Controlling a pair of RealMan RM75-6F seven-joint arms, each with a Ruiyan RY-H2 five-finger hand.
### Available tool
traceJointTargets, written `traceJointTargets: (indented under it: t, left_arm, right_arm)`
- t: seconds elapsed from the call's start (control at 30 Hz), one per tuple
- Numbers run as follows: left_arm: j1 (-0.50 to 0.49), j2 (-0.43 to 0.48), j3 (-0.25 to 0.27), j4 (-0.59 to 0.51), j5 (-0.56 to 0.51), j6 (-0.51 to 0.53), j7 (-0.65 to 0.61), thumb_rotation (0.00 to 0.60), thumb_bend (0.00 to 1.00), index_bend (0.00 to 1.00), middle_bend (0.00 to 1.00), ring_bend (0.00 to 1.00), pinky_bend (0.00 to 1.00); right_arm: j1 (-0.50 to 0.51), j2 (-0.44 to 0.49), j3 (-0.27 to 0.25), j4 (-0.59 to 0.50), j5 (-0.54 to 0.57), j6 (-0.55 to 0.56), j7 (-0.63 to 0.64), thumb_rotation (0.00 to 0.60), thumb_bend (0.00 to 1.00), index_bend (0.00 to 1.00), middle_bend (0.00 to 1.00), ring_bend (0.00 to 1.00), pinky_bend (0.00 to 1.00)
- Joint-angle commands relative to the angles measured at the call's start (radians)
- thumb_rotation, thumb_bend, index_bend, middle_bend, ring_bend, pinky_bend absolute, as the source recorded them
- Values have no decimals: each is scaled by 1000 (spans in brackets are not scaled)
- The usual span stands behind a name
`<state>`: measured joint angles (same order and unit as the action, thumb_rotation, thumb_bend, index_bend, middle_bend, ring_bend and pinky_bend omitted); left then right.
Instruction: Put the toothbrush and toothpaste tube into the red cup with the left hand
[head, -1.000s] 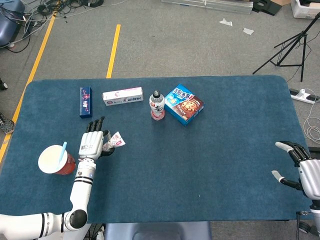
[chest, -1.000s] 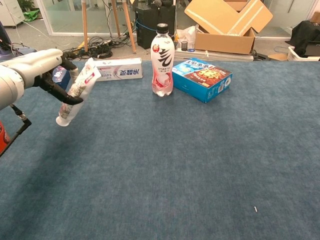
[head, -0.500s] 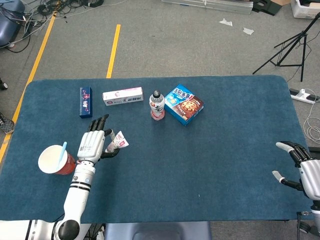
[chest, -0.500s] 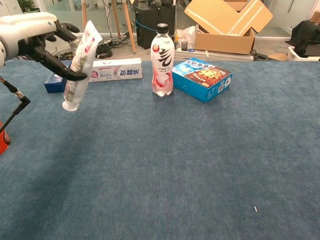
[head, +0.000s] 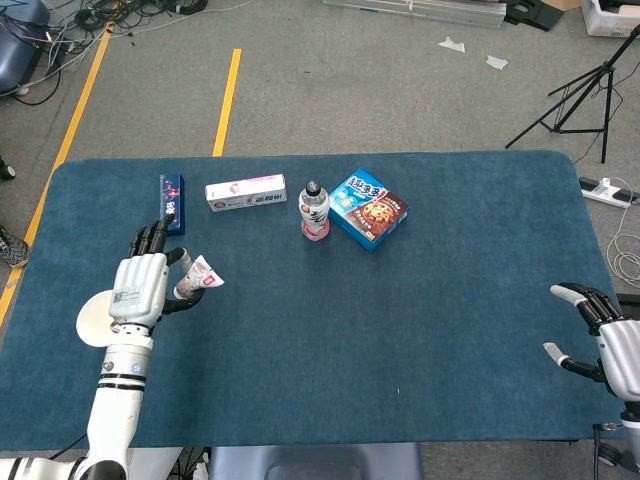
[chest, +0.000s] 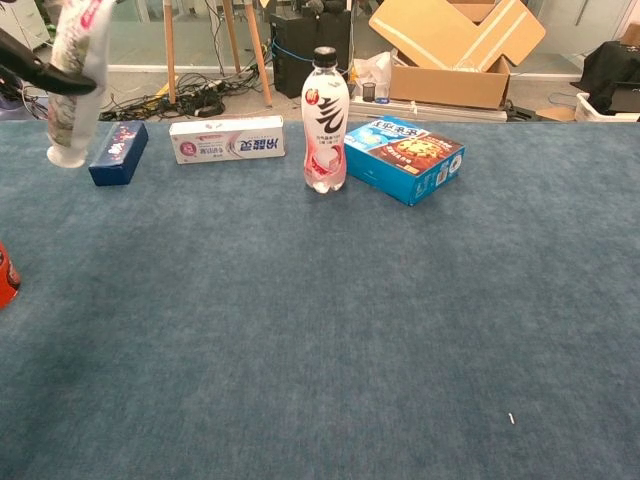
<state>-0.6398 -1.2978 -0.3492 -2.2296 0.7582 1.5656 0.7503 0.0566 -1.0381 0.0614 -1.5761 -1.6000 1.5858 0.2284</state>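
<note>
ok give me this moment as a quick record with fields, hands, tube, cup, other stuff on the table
left hand: raised over the table, grips the toothpaste tube, next to the red cup
toothpaste tube: off the table, cap end down in the chest view
red cup: at the table's left side, partly hidden by the left hand
toothbrush: cannot tell
right hand: open, at the right table edge, holds nothing
far side: blue box, toothpaste carton, bottle, cookie box
</note>
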Motion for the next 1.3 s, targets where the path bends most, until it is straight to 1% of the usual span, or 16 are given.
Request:
traceJointTargets:
  t: [0.03,0.37,0.67,0.97,1.3]
  left_arm:
    - [22,31,8,-26,11,19,-5,600,236,699,63,0,0]
    - [67,97,36,-62,2,32,-39,600,240,702,65,0,0]
    - [107,125,60,-40,-5,55,-69,600,240,702,65,0,0]
    - [138,123,86,0,-24,24,-126,600,240,701,65,0,0]
    - [155,112,100,41,-24,4,-160,600,240,702,65,0,0]
  right_arm:
    - [0,0,0,-1,1,0,-2,600,123,257,241,222,595]
    - [0,-1,1,-2,2,-1,-7,600,123,257,241,222,595]
    - [-2,0,2,-1,4,4,0,600,123,257,241,222,595]
    - [-5,0,4,-2,5,9,0,600,123,257,241,222,595]
    - [-5,1,6,1,8,10,6,600,123,257,241,222,595]
